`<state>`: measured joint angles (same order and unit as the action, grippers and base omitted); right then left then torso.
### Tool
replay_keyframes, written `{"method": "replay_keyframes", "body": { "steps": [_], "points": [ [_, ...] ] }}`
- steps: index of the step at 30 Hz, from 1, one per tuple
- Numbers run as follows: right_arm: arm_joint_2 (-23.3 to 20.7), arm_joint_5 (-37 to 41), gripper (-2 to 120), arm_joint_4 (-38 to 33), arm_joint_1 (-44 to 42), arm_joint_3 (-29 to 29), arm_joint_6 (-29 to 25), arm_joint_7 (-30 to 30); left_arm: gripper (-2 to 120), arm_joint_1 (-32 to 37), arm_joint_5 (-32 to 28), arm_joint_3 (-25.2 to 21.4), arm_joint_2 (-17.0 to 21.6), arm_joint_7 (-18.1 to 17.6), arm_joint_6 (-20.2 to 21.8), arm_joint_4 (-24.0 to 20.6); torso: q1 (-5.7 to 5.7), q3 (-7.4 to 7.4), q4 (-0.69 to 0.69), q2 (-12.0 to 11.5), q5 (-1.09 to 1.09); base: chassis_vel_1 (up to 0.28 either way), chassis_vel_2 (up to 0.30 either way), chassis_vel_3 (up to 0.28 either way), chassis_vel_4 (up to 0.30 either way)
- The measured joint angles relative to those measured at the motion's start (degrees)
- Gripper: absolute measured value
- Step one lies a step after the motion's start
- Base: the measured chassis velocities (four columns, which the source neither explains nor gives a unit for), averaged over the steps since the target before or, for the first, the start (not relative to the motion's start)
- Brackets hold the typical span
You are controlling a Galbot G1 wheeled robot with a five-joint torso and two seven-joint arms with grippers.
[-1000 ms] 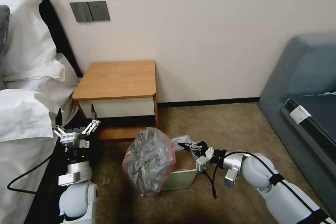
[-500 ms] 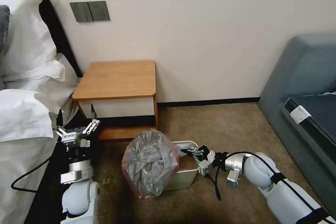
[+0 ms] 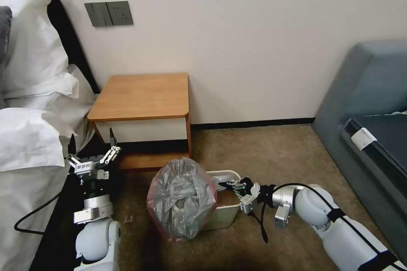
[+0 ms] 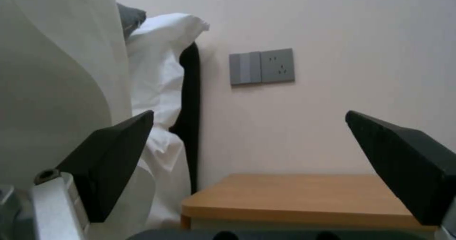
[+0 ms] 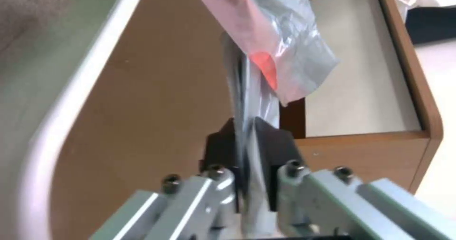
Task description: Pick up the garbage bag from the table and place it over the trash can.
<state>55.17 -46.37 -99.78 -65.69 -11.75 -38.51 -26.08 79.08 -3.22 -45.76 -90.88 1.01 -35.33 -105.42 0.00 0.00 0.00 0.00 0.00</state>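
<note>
The crinkled grey garbage bag [image 3: 182,197] with its pinkish edge bulges over the left end of the cream trash can [image 3: 224,217], which stands on the carpet in front of the table [image 3: 142,95]. My right gripper [image 3: 224,185] is low over the can's opening, just starting to open around a strip of the bag's film. The right wrist view shows that film [image 5: 280,37] between the right gripper's parting fingers, with the can's rim [image 5: 62,119] beside it. My left gripper [image 3: 91,152] stands open and idle by the table's lower left, pointing up; the left wrist view shows the table top [image 4: 304,193] beyond its open fingers.
A bed with white pillows [image 3: 29,93] is at the left, close to my left arm. A grey sofa [image 3: 369,106] stands at the right. The wall with a socket plate [image 3: 109,13] is behind the table. Open carpet [image 3: 263,148] lies between the can and the sofa.
My right gripper has dropped lower and drawn back a little with the film; the raised flap has come down and the can's far rim now shows. The left arm has barely moved.
</note>
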Motion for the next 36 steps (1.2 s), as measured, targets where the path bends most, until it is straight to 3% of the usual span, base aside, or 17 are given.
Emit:
{"method": "replay_keyframes", "body": {
  "steps": [8,15,22,36],
  "points": [
    [-2.0,8.7,45,-1.3,1.2,-1.9,-0.3,-12.5,100,-0.1,0.0,0.1,0.0,0.0,-0.1,0.2,0.0,0.0,0.0,0.0,0.0,0.0,0.0,0.0,0.0],
    [-2.9,11.9,68,-1.9,2.0,-2.6,-0.4,-15.7,100,-0.1,0.0,0.2,-0.2,0.0,-0.3,0.5,0.0,0.0,0.0,0.0,0.0,0.0,0.0,0.0,0.0],
    [-2.5,12.4,95,-1.7,3.2,-1.4,-0.6,-13.4,100,-0.2,0.0,0.3,-0.3,0.0,-0.4,0.6,0.0,0.0,0.01,0.0,0.0,0.0,0.0,0.0,0.0],
    [-2.8,12.6,100,-3.6,3.6,-2.2,-0.2,-10.1,100,-0.3,0.1,0.4,-0.5,0.0,-0.4,0.6,0.0,0.0,0.0,0.0,-0.01,0.0,0.0,0.0,0.0]
  ]
}}
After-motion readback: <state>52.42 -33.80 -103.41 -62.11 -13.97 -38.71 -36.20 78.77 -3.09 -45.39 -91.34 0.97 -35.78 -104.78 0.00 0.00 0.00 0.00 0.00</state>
